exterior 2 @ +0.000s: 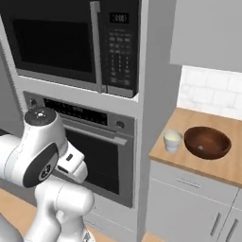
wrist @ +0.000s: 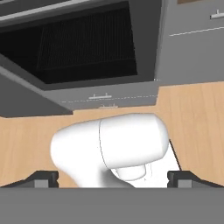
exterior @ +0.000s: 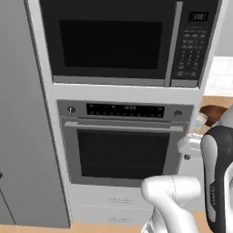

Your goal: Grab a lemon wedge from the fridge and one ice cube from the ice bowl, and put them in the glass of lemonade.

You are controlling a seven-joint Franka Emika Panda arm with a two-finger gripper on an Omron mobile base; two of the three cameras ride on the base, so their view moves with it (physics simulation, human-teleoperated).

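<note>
At the far left of the left base view stands the tall plain grey fridge, its front shut, so the lemon wedge cannot be seen and presumably sits somewhere inside. Centre frame is the black-fronted oven with the black microwave above it.

Over in the right base view, the wooden counter occupies the right middle of the frame. On it the short clear tumbler of pale yellow lemonade stands just beside the wide, shallow dark-brown ice bowl, apart from it. Whether any ice lies in the bowl is too small to tell.

Along the bottom of the hand view the 2 dark fingertips of the two-finger gripper sit near opposite edges of the frame, so the claw is spread wide and pinches nothing. It looks down toward the wooden floor and the oven's lower drawers.

Judging the handling: the wedge will be tiny, light, soft and wet, so a gentle pinch across its 2 flat cut faces seems safest. An ice cube will be hard and slippery; squeeze 2 parallel faces squarely. The glass looks light and easy to tip, so drop items from above.
</note>
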